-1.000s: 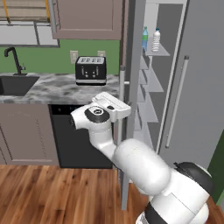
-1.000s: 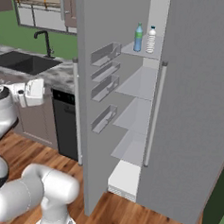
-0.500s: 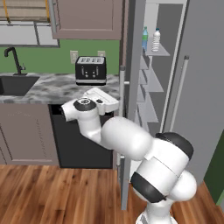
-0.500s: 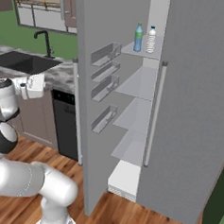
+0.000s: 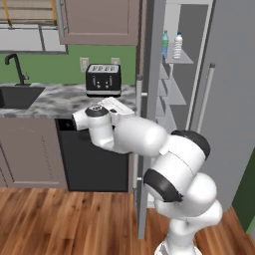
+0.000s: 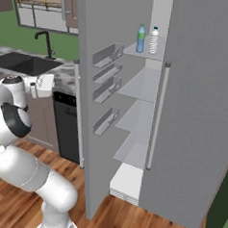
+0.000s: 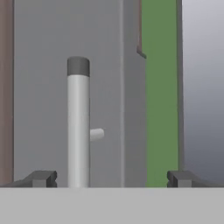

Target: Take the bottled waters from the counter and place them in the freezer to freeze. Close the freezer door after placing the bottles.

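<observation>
Grey, tall freezer door (image 6: 89,109) stands open; both clear plastic water bottles (image 6: 147,39) sit on the white freezer's (image 6: 139,89) top shelf. Over the last second the white arm has swung left, bringing its wide-open, empty two-finger gripper (image 7: 111,177) before the door's long bar handle (image 7: 78,127): closing remains.

Both base views look forward from behind the arm at the tall grey open freezer door (image 5: 149,99) (image 6: 89,85), sharing its white shelves; hand view sits close against its long vertical bar handle (image 7: 78,127).

Two bottled waters (image 5: 171,45), one toaster (image 5: 103,79).
</observation>
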